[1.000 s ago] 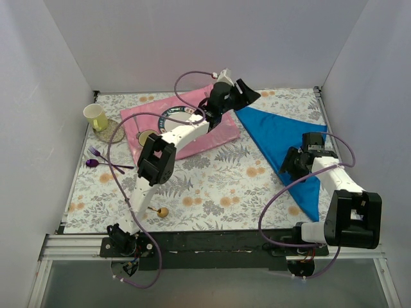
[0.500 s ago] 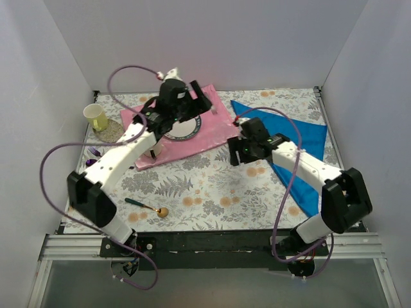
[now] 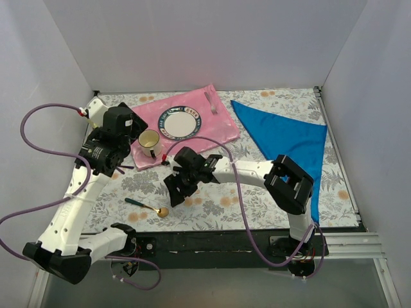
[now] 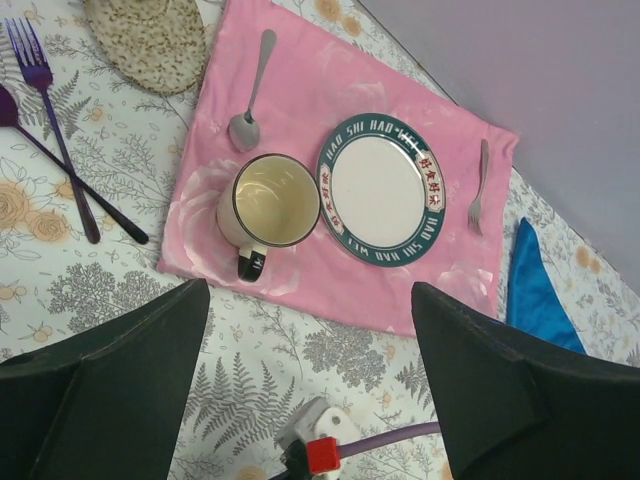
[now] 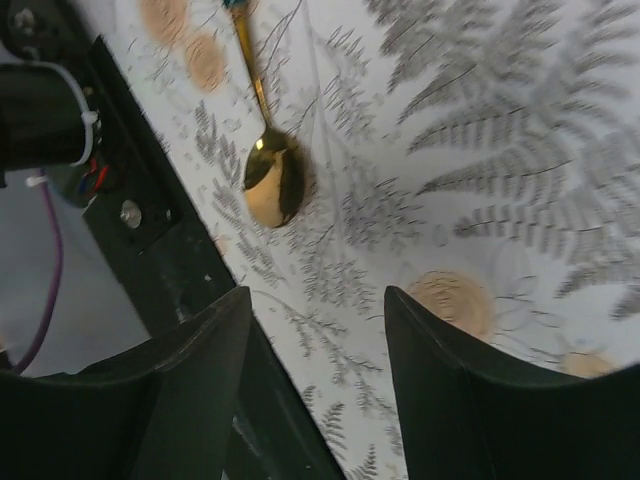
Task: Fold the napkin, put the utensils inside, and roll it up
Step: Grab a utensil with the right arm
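The blue napkin (image 3: 282,138) lies folded into a triangle at the right of the table; one corner shows in the left wrist view (image 4: 535,295). The gold-bowled spoon (image 3: 157,210) with its dark handle lies near the front edge, left of centre. My right gripper (image 3: 174,192) reaches across to the left, open and empty, just right of that spoon. In the right wrist view the spoon bowl (image 5: 272,180) lies beyond the open fingers of the gripper (image 5: 315,300). My left gripper (image 3: 125,128) is open and empty, raised over the table's left side (image 4: 305,295).
A pink mat (image 3: 215,131) at the back holds a plate (image 3: 180,122), a mug (image 3: 149,141), a silver spoon (image 4: 250,100) and a silver fork (image 3: 210,102). A purple fork (image 4: 40,70) and a woven coaster (image 4: 150,40) lie left of the mat. The black front rail (image 5: 150,230) is close to the gold spoon.
My right arm has swung from the napkin across to the front left, near the gold spoon. My left arm has pulled back from the pink mat to the left side.
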Controlling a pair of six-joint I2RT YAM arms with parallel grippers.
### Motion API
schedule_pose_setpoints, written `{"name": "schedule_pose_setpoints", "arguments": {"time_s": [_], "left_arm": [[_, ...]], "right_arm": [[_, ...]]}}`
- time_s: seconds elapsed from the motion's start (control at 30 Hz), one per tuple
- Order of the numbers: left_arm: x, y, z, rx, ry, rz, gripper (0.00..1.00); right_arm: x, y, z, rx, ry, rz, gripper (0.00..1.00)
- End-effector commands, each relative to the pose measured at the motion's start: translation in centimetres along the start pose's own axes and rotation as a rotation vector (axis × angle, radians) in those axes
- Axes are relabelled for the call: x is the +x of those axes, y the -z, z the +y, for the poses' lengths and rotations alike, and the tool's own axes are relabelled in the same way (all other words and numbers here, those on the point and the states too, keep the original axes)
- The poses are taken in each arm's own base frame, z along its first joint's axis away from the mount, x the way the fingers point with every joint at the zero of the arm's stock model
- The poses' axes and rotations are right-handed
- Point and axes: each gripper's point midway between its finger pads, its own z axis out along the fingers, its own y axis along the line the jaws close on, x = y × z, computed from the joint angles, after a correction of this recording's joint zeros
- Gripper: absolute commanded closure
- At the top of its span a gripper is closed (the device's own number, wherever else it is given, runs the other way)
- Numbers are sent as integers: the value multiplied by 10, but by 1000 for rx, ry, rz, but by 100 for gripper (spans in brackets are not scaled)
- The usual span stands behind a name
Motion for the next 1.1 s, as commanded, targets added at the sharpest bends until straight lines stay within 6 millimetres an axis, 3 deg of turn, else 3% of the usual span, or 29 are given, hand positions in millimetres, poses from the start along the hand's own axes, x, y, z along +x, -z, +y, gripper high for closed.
{"name": "schedule_pose_setpoints", "arguments": {"time_s": [0.0,0.27,0.37,0.67,1.07], "left_arm": [[-4,-8,3,-58,21,-22,19],[15,-18,-14,-6,55,51,20],[14,-15,-15,1,63,59,21],[-16,8,-15,37,90,-19,22],[-25,21,-14,63,91,-29,23]], "right_arm": [[15,-8,32,-192,-150,35,37],[42,-31,30,-175,-449,123,40],[47,-40,20,-99,-591,159,51],[38,-49,11,-31,-770,60,50],[53,-73,14,-33,-904,107,55]]}}
